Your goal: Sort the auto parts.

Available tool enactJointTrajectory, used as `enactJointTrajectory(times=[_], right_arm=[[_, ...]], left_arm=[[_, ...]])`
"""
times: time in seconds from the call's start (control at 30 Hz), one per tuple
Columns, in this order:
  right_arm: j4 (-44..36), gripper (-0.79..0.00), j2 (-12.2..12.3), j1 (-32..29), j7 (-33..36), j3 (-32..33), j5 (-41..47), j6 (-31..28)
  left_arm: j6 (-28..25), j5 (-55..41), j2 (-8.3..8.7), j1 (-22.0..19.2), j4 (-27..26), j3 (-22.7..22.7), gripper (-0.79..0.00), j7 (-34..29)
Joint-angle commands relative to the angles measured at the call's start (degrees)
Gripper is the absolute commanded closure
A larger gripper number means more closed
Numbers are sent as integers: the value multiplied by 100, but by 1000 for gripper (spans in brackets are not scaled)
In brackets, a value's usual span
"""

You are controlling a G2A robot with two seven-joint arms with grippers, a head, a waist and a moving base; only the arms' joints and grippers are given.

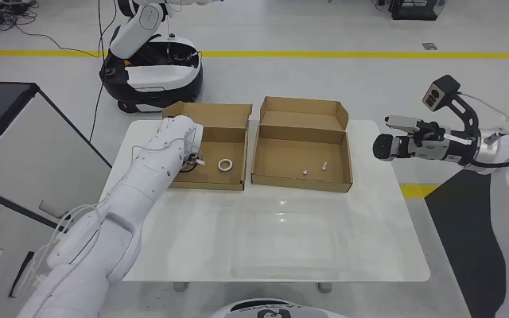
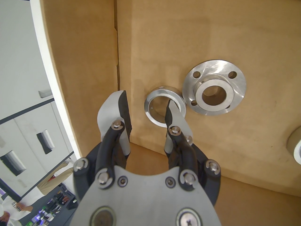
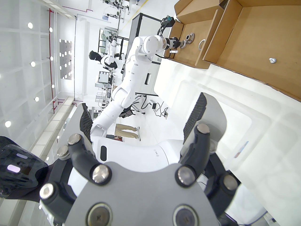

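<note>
My left gripper (image 2: 145, 98) is inside the left cardboard box (image 1: 208, 185), open. One finger sits within a steel ring (image 2: 154, 114) and the other outside it, straddling the ring's wall. Beside the ring lies a steel flange (image 2: 214, 86) with bolt holes. A white ring (image 1: 225, 165) rests farther along the box floor. In the top view the left wrist covers the left gripper (image 1: 194, 162). My right gripper (image 3: 143, 103) hangs open with nothing in it, off the table's right side (image 1: 381, 147). The right box (image 1: 301, 188) holds a bolt (image 3: 272, 60) and another small part (image 1: 306, 170).
Both boxes stand side by side at the back of the white table (image 1: 199, 246), lids folded back. A clear shallow tray (image 1: 318, 238) lies on the table in front of them. Another robot base (image 1: 151, 79) stands on the floor behind.
</note>
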Motion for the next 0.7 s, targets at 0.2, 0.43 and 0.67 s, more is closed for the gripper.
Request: enactJointTrajectory(times=[0.2, 0.43, 0.67], right_arm=[[0, -785, 0, 0, 0, 0, 0, 0], [0, -785, 0, 0, 0, 0, 0, 0], [0, -785, 0, 0, 0, 0, 0, 0]], left_arm=[[-65, 133, 29, -14, -241, -179, -576, -160], [-402, 388, 194, 158, -1131, -506, -785, -331], [-835, 522, 448, 754, -2690, -1108, -785, -502]])
